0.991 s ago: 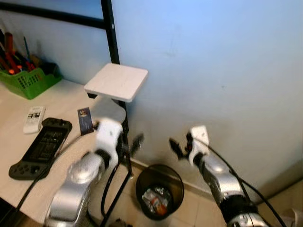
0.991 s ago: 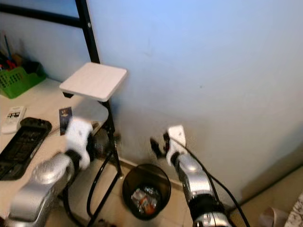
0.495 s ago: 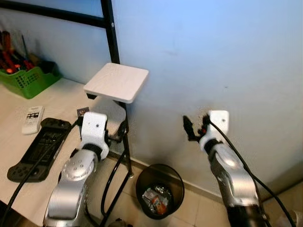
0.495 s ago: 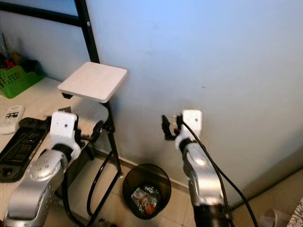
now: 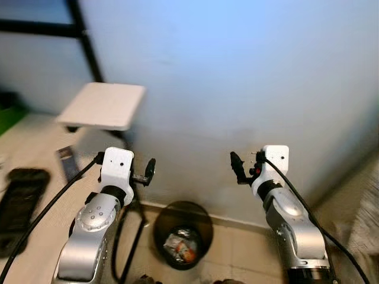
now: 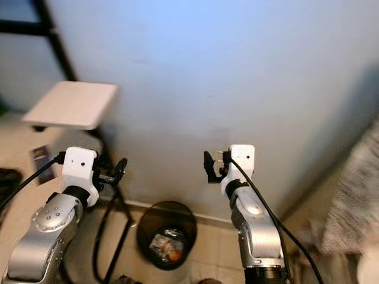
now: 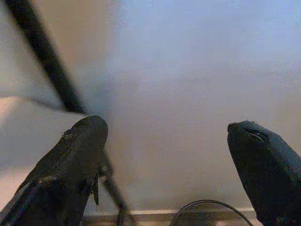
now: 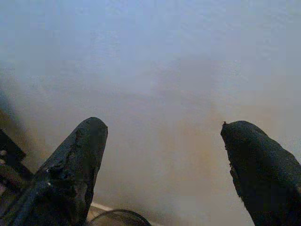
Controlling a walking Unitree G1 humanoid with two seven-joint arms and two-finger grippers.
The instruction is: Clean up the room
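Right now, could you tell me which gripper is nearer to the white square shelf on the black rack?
Left. The left gripper hangs just below and beside the white square shelf, while the right gripper is held up before the bare wall, well off to the shelf's right.

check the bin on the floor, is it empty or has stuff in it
Not empty. The head views look down into the black bin below the wall, and crumpled trash lies at its bottom, well under the rim.

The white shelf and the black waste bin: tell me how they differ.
The white shelf is a flat square slab held up high on a black stand, beside the table; the black waste bin is a round, open container standing low on the floor by the wall. The white shelf carries nothing; the black waste bin holds crumpled rubbish. Both lie ahead of the robot, closer to its left arm.
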